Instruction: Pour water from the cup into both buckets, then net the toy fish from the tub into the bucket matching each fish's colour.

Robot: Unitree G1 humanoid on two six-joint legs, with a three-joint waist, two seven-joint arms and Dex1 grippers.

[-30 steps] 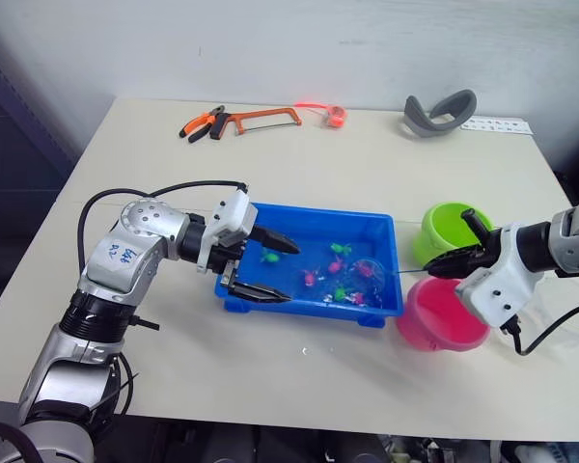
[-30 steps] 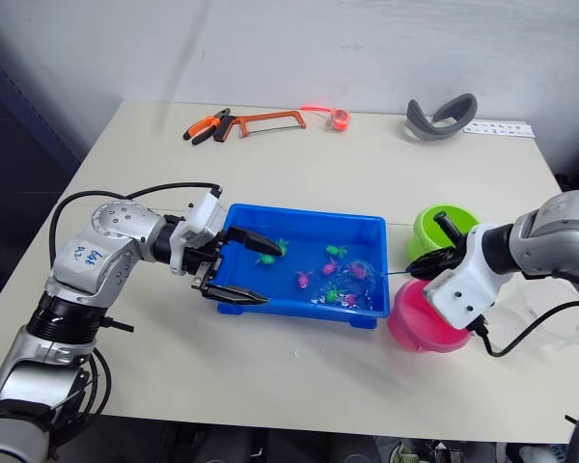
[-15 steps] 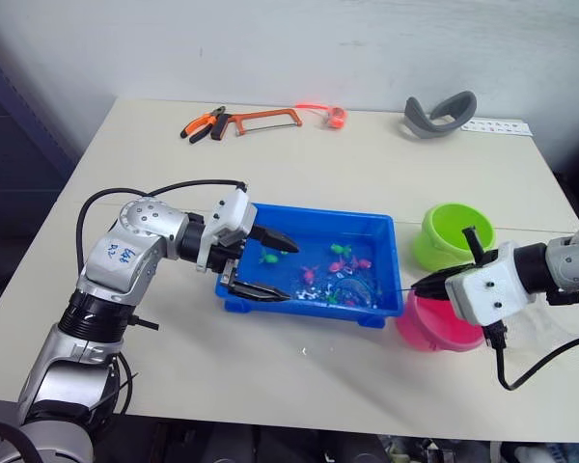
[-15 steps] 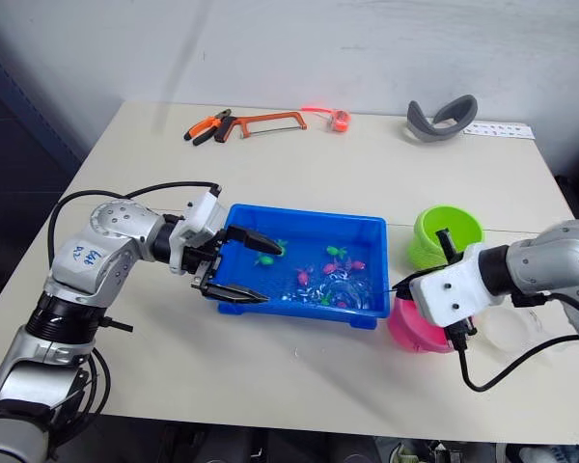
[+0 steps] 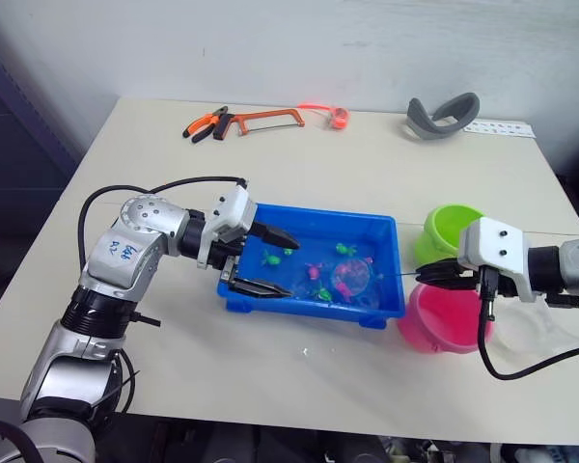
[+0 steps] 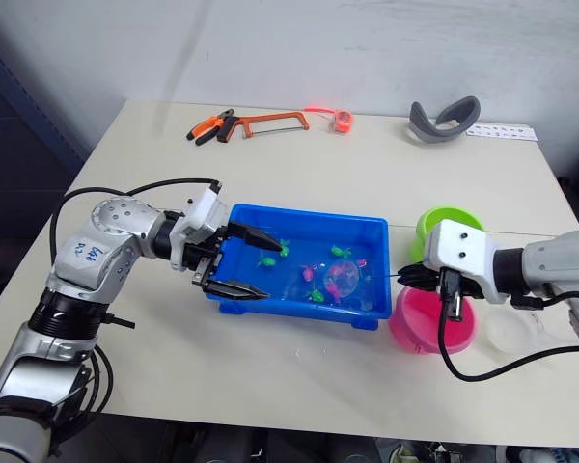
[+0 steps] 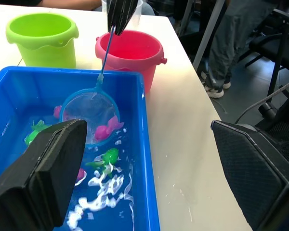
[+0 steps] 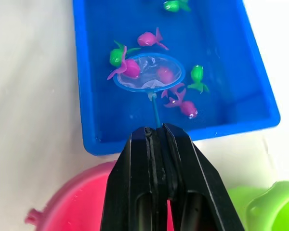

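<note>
The blue tub (image 5: 309, 307) holds water with green fish (image 5: 345, 250) and pink fish (image 5: 315, 271). My right gripper (image 5: 434, 275) is shut on the net's thin handle, over the pink bucket (image 5: 444, 323). The net hoop (image 8: 149, 72) sits in the tub's right half, and a pink fish (image 8: 131, 68) lies at its ring with another inside. My left gripper (image 5: 291, 267) is open at the tub's left end, with one finger over the water and the other outside the front wall. The green bucket (image 5: 449, 231) stands behind the pink one. The clear cup (image 6: 516, 328) is at the far right.
An orange hacksaw (image 5: 261, 121), pliers (image 5: 203, 125) and an orange ring (image 5: 338, 118) lie at the table's back. A grey band (image 5: 442, 113) and a white strip (image 5: 502, 128) lie at the back right. A person's legs (image 7: 231, 38) and chairs stand beyond the table's front edge.
My right gripper has turned and pushed the net hoop from the tub's right end toward its middle, and pink fish now sit in the ring. The left gripper has barely moved.
</note>
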